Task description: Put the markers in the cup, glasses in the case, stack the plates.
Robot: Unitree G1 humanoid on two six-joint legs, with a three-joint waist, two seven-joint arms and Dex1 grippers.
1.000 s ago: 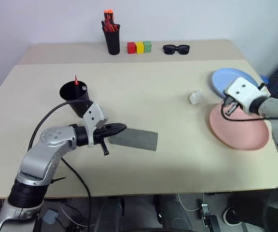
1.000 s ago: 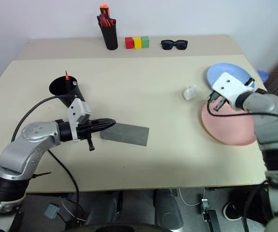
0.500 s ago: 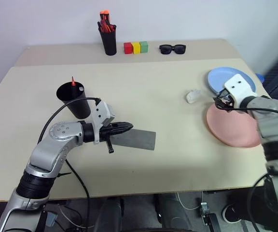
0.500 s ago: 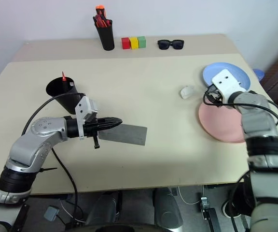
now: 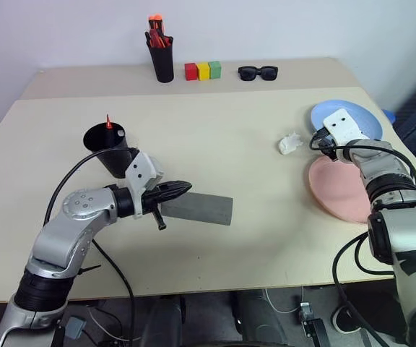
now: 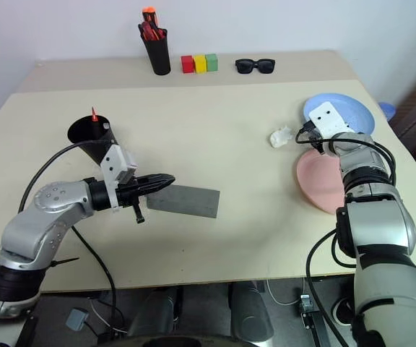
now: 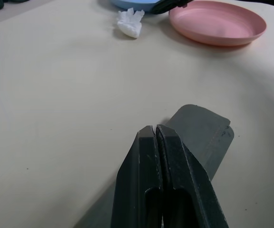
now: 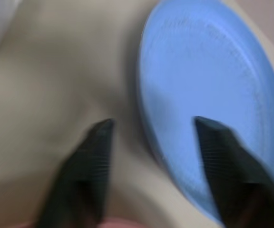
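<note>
— What were the tools doing?
— Left tool point(image 7: 155, 130) clenched empty above the grey case point(image 5: 201, 208); right tool point(image 8: 151, 126) spread, straddling the blue plate's point(image 8: 213, 80) rim, beside the pink plate point(image 5: 341, 191).

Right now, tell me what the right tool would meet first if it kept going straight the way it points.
Most likely the near rim of the round light blue plate: the right tool stands open with its fingers straddling that edge, though depth is unclear.
</note>
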